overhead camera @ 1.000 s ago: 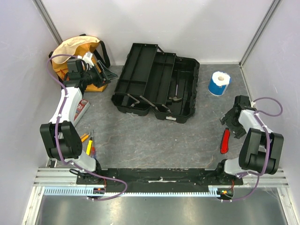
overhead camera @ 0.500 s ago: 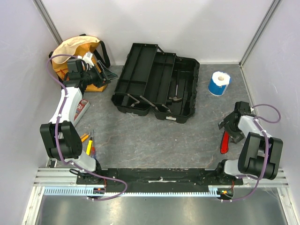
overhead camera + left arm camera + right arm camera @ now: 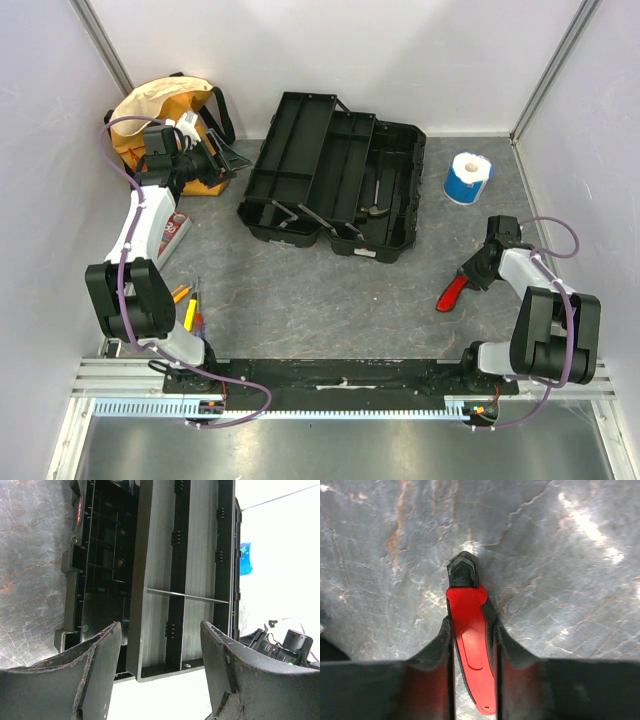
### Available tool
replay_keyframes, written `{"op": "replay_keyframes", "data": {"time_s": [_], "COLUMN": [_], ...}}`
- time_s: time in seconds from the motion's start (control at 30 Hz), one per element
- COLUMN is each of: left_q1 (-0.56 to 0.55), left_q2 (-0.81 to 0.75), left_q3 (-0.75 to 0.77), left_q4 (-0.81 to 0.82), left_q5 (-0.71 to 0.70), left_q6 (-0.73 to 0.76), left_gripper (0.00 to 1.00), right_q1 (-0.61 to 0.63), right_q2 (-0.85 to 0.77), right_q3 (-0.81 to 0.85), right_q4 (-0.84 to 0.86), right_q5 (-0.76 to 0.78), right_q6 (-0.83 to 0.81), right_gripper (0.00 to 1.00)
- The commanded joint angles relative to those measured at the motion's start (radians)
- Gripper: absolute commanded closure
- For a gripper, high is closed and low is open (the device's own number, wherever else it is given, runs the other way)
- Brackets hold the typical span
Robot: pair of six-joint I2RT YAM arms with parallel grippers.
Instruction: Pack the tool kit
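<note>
**Clamping a red-handled tool (image 3: pixel 470 630) to the right of the open tool kit (image 3: pixel 335 175)**

The left end effector (image 3: pixel 160 645) hung at the far left of the desk (image 3: pixel 330 290), its fingers (image 3: pixel 95 680) apart with nothing between them. Just behind it sat a yellow-orange fabric bag (image 3: pixel 165 100). Back toward that arm's base lay a red-and-white packet (image 3: pixel 176 232) and a few yellow and orange-handled tools (image 3: pixel 190 305). Near this end effector, on its right, stood the tool kit, opened out with its black trays fanned; the wrist view looked straight along them.

The tool kit lay ahead and to the left of the right end effector (image 3: pixel 478 268), well apart from it. A blue-and-white roll (image 3: pixel 467 178) stood ahead of it. This end effector was closed on the red-handled tool. One finger (image 3: pixel 437 647) pressed each side of the red grip, and the tool's black-capped end stuck out past the fingertips. Whether the tool rested on the desk or hung just above it could not be told.
</note>
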Motion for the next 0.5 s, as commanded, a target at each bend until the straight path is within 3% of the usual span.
{"op": "replay_keyframes", "data": {"time_s": [0.0,0.2,0.47], "left_q1": [-0.003,-0.003,-0.003], "left_q2": [-0.026,-0.027,-0.026], "left_q3": [0.002,0.0,0.003], "left_q4": [0.015,0.015,0.015], "left_q5": [0.009,0.008,0.008], "left_q6": [0.024,0.027,0.023], "left_gripper": [0.3,0.3,0.3], "right_q1": [0.04,0.085,0.13], "right_q2": [0.055,0.059,-0.022], "right_q3": [-0.008,0.066,0.321], "right_q4": [-0.038,-0.032,-0.061], "right_q5": [-0.037,0.029,0.131], "right_q6": [-0.003,-0.033,-0.085], "right_gripper": [0.84,0.99,1.0]}}
